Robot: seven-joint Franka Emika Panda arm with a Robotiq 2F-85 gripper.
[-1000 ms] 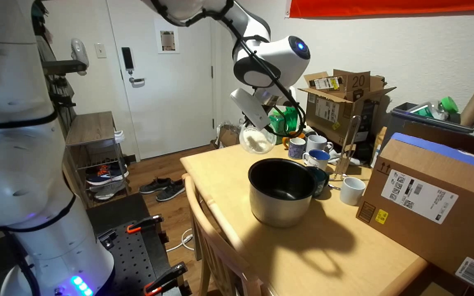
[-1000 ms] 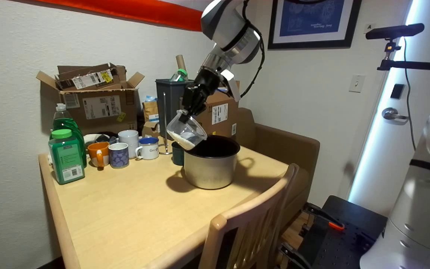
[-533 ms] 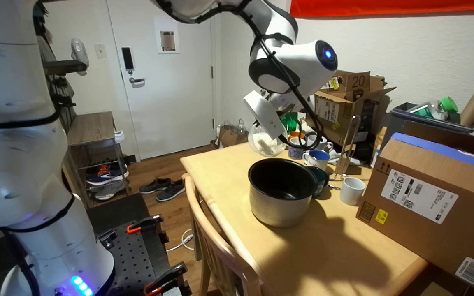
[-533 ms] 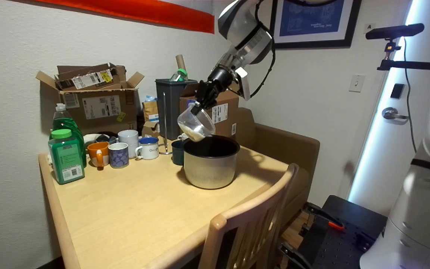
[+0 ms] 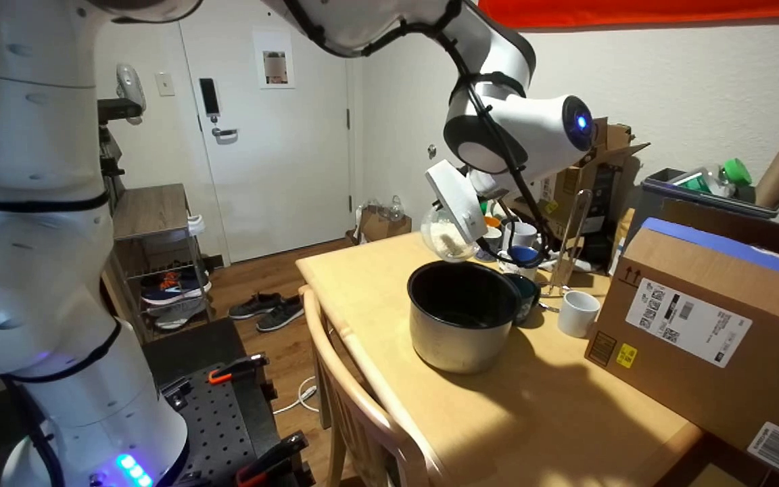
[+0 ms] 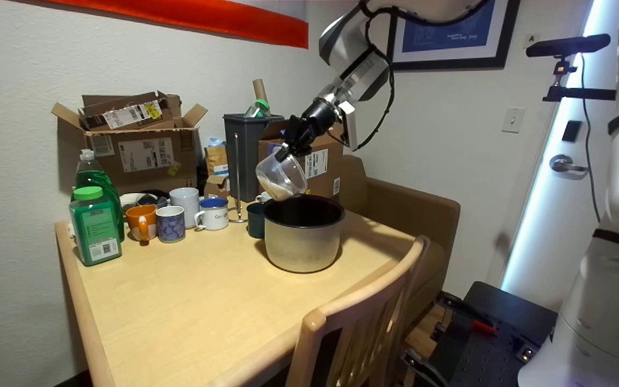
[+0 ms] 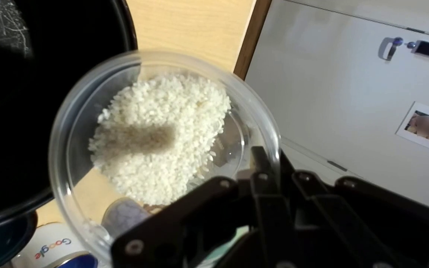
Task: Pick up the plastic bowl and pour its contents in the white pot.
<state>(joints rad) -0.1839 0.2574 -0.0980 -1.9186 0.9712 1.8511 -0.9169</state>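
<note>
The plastic bowl is clear and round, tilted, with white rice inside; it shows in both exterior views and in the wrist view. My gripper is shut on the bowl's rim, one finger inside and one outside; it also shows in an exterior view. The wrist camera housing hides the fingers in an exterior view. The pot, silver-grey outside and dark inside, stands on the table in both exterior views. The bowl hangs just above the pot's rim, its mouth facing the pot. The rice lies in the bowl.
A dark teal mug stands against the pot, with several mugs and a metal stand nearby. A white cup and a big cardboard box stand on the table. A chair stands at the table edge.
My gripper has carried the tilted bowl towards the pot, and is still moving. The rice stays in the bowl. The pot has not moved.
</note>
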